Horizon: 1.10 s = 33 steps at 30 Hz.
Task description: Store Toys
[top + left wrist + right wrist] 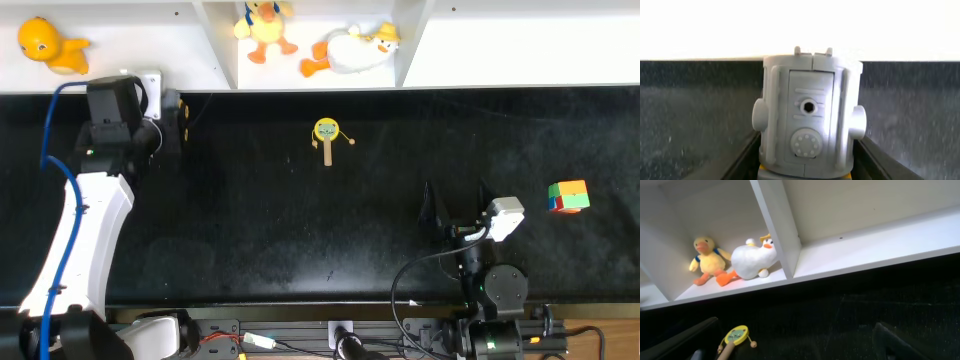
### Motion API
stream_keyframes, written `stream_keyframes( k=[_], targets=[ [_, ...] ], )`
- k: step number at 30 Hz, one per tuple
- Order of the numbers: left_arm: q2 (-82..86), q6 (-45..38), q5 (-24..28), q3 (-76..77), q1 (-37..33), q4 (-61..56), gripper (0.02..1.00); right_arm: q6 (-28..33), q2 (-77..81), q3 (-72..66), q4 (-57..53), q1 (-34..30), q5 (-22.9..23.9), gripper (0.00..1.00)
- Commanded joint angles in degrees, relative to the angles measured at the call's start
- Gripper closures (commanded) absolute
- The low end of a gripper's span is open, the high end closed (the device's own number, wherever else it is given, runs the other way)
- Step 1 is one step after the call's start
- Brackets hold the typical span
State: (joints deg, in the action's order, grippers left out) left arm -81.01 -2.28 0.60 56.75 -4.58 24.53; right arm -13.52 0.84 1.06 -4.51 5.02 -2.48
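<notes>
Well, left tool point(809, 160) clamps the grey robot toy point(807, 115), base cut off, at the shelf's point(220, 45) left bay. Right tool point(455, 205) gapes over the counter point(250, 220); rattle point(327, 132) and cube point(568, 197) lie well apart.

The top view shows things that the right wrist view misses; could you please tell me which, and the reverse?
Extra in the top view: the orange-yellow duck in the shelf's left compartment, the multicoloured cube on the table, the left arm. Extra in the right wrist view: the compartments' back walls. Shared: the yellow duckling and white goose in the middle compartment, the rattle.
</notes>
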Motion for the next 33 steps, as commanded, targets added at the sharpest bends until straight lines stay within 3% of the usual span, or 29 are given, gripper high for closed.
stream_keyframes(
  k=[1,6,28,33],
  targets=[
    [-0.09,3.28,-0.07,1.53,0.33,-4.70,0.781,-0.44,-0.63,-0.81,0.26,0.46,0.63,0.005],
    [-1.73,3.28,-0.07,1.57,0.55,-11.17,0.783,-0.44,-0.63,-0.81,0.26,0.46,0.63,0.005],
    [-15.26,2.58,-0.31,10.10,1.44,-18.88,0.809,-0.44,-0.63,-0.81,0.24,0.46,0.63,0.005],
    [-16.72,2.58,-0.28,10.10,1.44,-19.21,0.750,-0.44,-0.63,-0.81,0.26,0.44,0.63,0.005]
  ],
)
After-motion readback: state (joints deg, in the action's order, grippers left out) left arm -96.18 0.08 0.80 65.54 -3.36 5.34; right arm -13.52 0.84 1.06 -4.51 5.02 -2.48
